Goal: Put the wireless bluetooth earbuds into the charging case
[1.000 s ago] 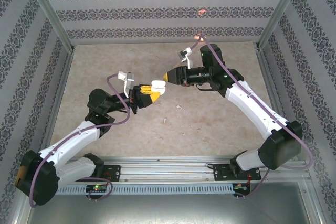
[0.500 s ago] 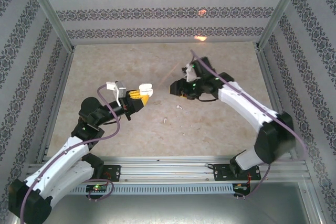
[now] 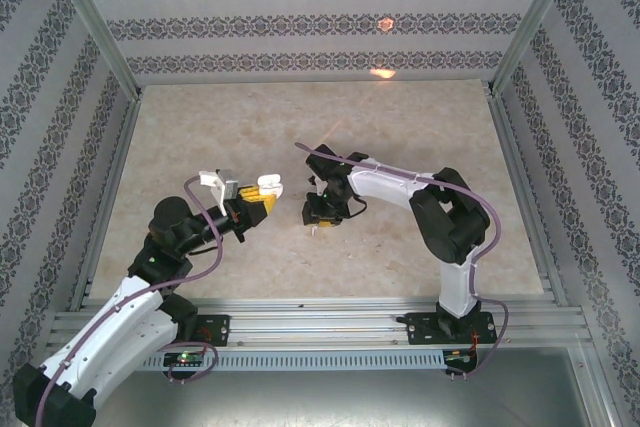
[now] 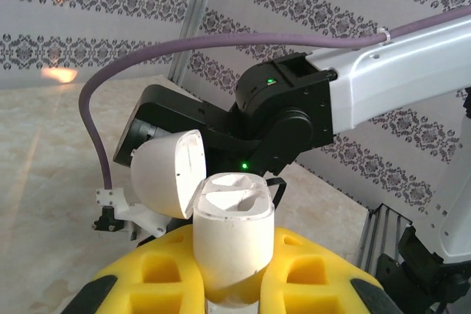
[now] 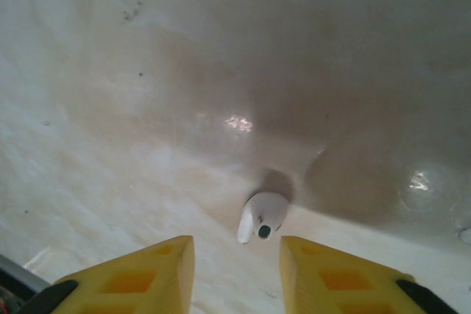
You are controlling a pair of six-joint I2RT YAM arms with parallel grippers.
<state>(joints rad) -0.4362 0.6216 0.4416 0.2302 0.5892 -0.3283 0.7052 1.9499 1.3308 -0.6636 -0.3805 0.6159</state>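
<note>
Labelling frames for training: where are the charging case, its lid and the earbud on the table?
charging case [image 4: 229, 251], left wrist view, front of its body.
lid [image 4: 165, 174], left wrist view, its rounded shell.
earbud [image 5: 265, 207], right wrist view, its rounded head.

Top camera looks down; 2 wrist cameras close-up.

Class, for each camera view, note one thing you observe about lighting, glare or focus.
Top external: orange light spots glow on the back wall. Left wrist: the charging case is crisp and evenly lit. Right wrist: white glare patches on the table; the earbud casts a soft dark shadow.
</note>
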